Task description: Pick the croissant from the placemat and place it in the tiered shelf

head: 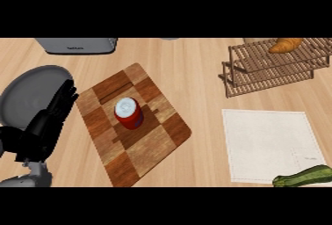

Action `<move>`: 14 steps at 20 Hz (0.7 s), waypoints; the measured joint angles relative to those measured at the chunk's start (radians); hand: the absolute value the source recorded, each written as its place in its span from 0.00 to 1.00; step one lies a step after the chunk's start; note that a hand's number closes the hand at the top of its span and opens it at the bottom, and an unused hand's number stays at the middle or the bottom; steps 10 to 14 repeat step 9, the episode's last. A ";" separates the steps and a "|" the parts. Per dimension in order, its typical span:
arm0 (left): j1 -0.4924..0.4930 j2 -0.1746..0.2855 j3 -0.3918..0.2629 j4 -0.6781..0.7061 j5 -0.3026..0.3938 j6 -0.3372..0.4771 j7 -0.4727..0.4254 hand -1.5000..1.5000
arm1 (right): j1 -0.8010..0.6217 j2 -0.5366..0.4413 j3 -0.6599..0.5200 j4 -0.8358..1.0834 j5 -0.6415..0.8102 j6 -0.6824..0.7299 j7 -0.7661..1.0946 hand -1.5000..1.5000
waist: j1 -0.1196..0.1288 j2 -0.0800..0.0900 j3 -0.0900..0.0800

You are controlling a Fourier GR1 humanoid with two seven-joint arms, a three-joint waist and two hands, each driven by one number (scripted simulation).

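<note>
Croissant (286, 45) lies on the shelf's (272, 70) top tier, not on the placemat (269, 145); on the slats it could roll off; left hand (48, 118) rests at the view's left, fingers straight, side by side; right hand unseen

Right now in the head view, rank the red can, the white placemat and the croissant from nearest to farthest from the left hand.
1. Red can: standing on the wooden board, just right of the left hand.
2. Placemat: beyond the board, on the right side.
3. Croissant: far upper right, on the tiered shelf.
</note>
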 measured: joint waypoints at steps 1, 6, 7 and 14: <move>0.002 0.005 0.008 0.009 0.006 -0.005 -0.011 0.50 | -0.004 -0.016 -0.037 0.002 -0.027 0.008 0.018 0.00 | -0.003 0.000 0.000; -0.010 0.005 0.017 0.009 0.009 0.001 0.003 0.50 | -0.019 -0.139 -0.201 0.044 -0.147 0.093 0.082 0.00 | -0.010 0.001 0.001; -0.010 0.010 0.023 0.010 0.013 -0.002 -0.001 0.50 | -0.013 -0.171 -0.229 0.050 -0.173 0.128 0.088 0.00 | -0.012 0.001 0.001; -0.014 0.013 0.025 0.013 0.014 -0.005 0.003 0.50 | 0.007 -0.230 -0.281 0.065 -0.220 0.183 0.087 0.00 | -0.012 0.002 0.001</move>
